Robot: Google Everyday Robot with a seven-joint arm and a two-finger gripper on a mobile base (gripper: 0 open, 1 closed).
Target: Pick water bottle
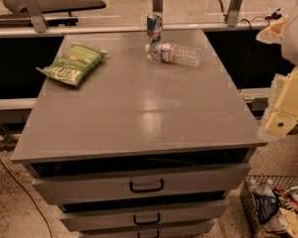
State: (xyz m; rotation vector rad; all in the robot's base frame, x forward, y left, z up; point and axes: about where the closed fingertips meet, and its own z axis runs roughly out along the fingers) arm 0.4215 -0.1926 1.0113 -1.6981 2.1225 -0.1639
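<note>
The water bottle (175,53) lies on its side at the back of the grey cabinet top (139,103), white cap to the left, clear ribbed body to the right, label blue, red and white. A blue-and-silver drink can (154,28) stands upright just behind its cap end. My gripper (283,115) shows at the right edge of the view, pale yellow, off the cabinet's right side, well in front of and to the right of the bottle.
A green chip bag (73,63) lies at the back left of the top. Drawers with black handles (146,186) are below. A wire basket (278,207) of packets sits on the floor at lower right. A rail (64,31) runs behind.
</note>
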